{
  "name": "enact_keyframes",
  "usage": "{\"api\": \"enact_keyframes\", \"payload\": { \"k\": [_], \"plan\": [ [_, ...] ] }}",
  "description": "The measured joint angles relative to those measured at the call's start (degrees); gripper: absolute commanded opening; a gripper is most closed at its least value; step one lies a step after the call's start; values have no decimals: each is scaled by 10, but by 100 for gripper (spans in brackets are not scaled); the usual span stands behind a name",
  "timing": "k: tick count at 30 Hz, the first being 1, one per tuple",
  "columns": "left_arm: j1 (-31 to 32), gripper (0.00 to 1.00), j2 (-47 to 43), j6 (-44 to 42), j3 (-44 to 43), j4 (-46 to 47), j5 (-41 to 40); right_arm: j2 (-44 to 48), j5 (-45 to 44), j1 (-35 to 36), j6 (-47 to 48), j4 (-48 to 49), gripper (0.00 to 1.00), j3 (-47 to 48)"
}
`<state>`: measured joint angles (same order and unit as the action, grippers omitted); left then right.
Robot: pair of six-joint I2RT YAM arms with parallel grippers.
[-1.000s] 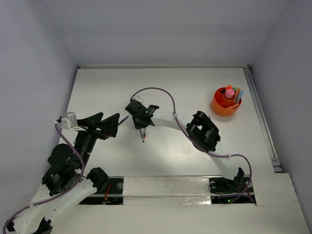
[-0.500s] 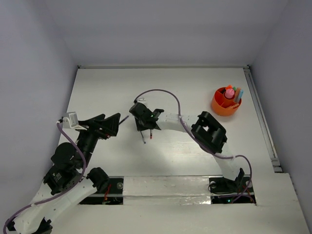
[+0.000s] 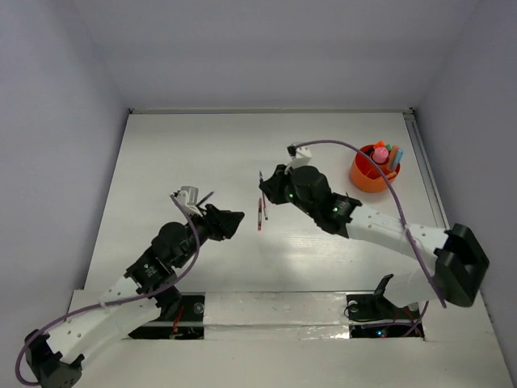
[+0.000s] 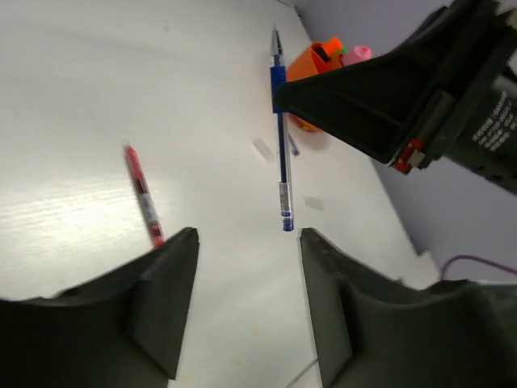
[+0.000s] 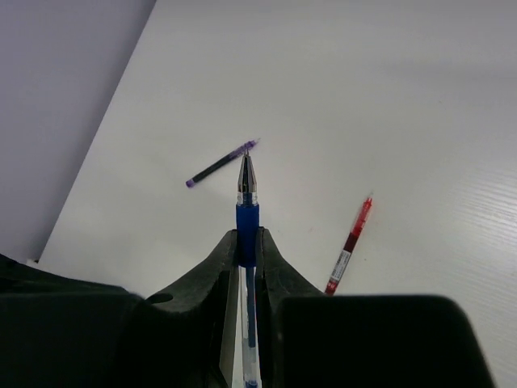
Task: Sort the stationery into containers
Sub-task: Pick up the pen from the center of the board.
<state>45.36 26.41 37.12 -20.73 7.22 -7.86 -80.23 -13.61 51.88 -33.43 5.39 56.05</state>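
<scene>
**Blue pen [image 3: 261, 178] clamped, left of the cup [image 3: 356, 173]**

Top view: the right end effector [image 3: 270, 192] grips the blue pen well left of the cup.
Left wrist: the left end effector [image 4: 246, 271] stands apart, empty. A red pen [image 4: 144, 196] lies farther from the cup.
Right wrist: fingers [image 5: 230, 255] pinch the pen's grip.

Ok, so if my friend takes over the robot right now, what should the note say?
Right gripper: shut on the blue pen, lifted off the table.
Left gripper: open, empty, above the table near the red pen.
Done: several pieces stand in the orange holder.
To do: put in the blue pen, then the red pen and the purple pen, both lying on the table.
</scene>
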Motion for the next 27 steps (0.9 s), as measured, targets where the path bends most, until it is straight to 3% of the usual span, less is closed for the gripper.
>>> {"api": "enact_keyframes", "payload": {
  "k": [7, 17, 27],
  "plan": [
    [0, 38, 119, 8, 25, 144, 65, 99, 5, -13, -12, 63, 0, -113],
    [0, 49, 224, 3, 25, 251, 99, 101, 16, -23, -25, 132, 0, -139],
    [0, 47, 294, 2, 22, 329, 144, 91, 43, -25, -50, 172, 0, -147]
  ]
}}
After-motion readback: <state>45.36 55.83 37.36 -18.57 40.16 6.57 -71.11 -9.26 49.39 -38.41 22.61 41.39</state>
